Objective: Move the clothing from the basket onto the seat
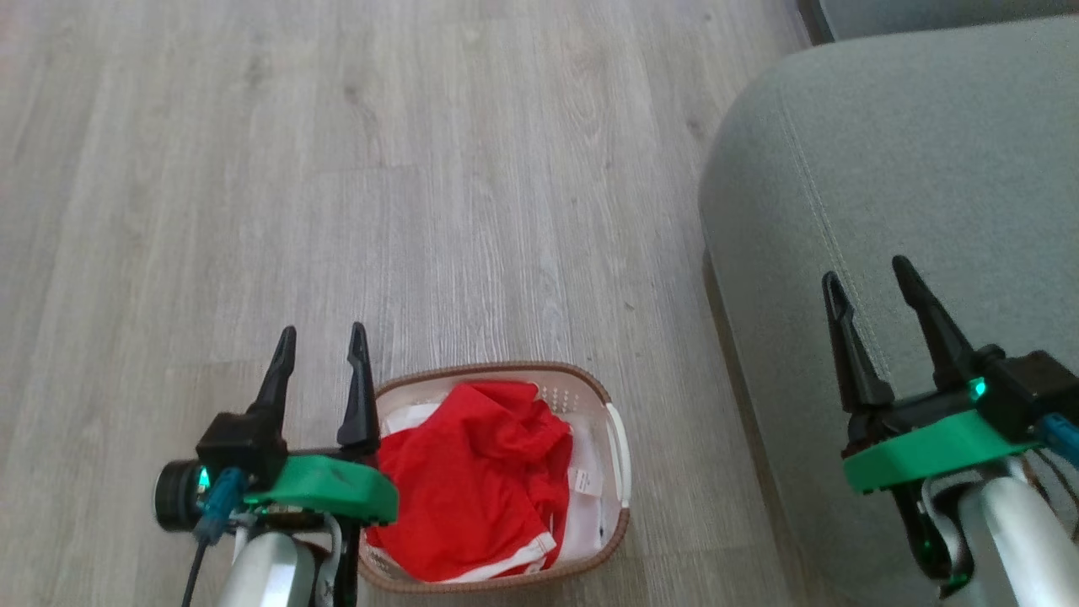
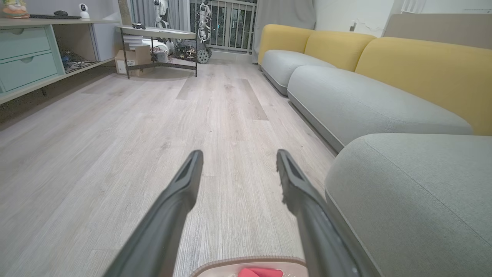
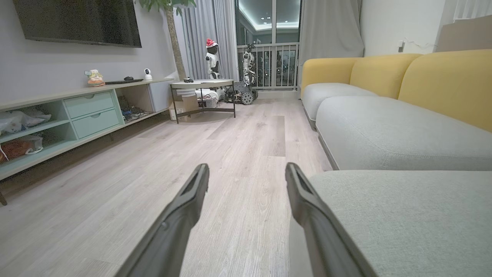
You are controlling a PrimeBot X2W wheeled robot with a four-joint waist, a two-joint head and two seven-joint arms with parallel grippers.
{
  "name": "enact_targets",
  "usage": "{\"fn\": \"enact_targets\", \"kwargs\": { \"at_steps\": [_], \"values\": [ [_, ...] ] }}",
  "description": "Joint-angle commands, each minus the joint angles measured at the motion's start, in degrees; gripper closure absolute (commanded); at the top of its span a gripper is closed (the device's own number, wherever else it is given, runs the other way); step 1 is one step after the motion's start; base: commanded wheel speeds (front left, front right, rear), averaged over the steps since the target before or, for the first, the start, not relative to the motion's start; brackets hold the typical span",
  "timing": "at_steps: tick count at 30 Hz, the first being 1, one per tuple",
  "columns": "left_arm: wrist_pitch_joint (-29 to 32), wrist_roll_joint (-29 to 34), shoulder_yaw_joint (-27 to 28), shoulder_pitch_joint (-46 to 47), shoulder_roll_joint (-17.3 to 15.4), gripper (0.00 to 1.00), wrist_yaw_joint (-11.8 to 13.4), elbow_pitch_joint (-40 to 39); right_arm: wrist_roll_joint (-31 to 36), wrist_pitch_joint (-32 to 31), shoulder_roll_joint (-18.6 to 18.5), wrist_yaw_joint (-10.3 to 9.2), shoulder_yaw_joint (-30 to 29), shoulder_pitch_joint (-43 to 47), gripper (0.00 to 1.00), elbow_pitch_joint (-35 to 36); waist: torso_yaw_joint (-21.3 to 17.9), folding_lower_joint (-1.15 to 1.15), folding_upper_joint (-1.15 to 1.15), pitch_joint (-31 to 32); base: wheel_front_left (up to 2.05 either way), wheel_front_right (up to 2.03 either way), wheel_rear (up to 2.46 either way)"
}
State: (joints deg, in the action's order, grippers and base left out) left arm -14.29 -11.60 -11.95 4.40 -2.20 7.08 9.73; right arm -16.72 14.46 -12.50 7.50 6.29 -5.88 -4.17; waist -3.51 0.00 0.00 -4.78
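The red clothing (image 1: pixel 472 480) with white trim lies crumpled in the pinkish-beige basket (image 1: pixel 620 459), which stands on the floor at the bottom middle of the head view. My left gripper (image 1: pixel 322 341) hovers open and empty just left of the basket, above its left rim. The grey-green seat (image 1: pixel 910 194) spreads across the right side. Over its front part my right gripper (image 1: pixel 868 274) is open and empty. In the left wrist view the basket's brown rim (image 2: pixel 250 262) and a bit of red clothing (image 2: pixel 259 272) show below the open left gripper (image 2: pixel 238 156). The right gripper (image 3: pixel 248 169) points along the seat's (image 3: pixel 403 215) edge.
Pale wood floor (image 1: pixel 337 169) stretches ahead and left. Further grey cushions with yellow backrests (image 3: pixel 446 84) line the right. A low cabinet with teal drawers (image 3: pixel 92 111) runs along the left wall, and a round table (image 3: pixel 201 84) stands far ahead.
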Motion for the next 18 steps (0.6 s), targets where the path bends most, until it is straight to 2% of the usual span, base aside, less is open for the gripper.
{"fn": "enact_targets", "kwargs": {
  "at_steps": [1, 18],
  "values": [
    [-0.71, -0.33, 1.74, 2.94, -0.67, 0.0, 0.29, -1.54, -0.39, 0.53, -1.07, -0.01, 0.94, -2.3, 0.0, 2.14, -0.55, 0.0, 0.0, -0.71, 0.0, 0.0, 0.0],
    [-0.71, -0.62, 0.75, 9.87, -0.67, 0.0, 1.51, 4.18, -5.35, 0.54, -2.53, -0.01, -0.11, -8.1, 0.0, 6.67, -4.26, 0.0, 0.0, -11.64, 0.0, 0.0, 0.0]
  ]
}}
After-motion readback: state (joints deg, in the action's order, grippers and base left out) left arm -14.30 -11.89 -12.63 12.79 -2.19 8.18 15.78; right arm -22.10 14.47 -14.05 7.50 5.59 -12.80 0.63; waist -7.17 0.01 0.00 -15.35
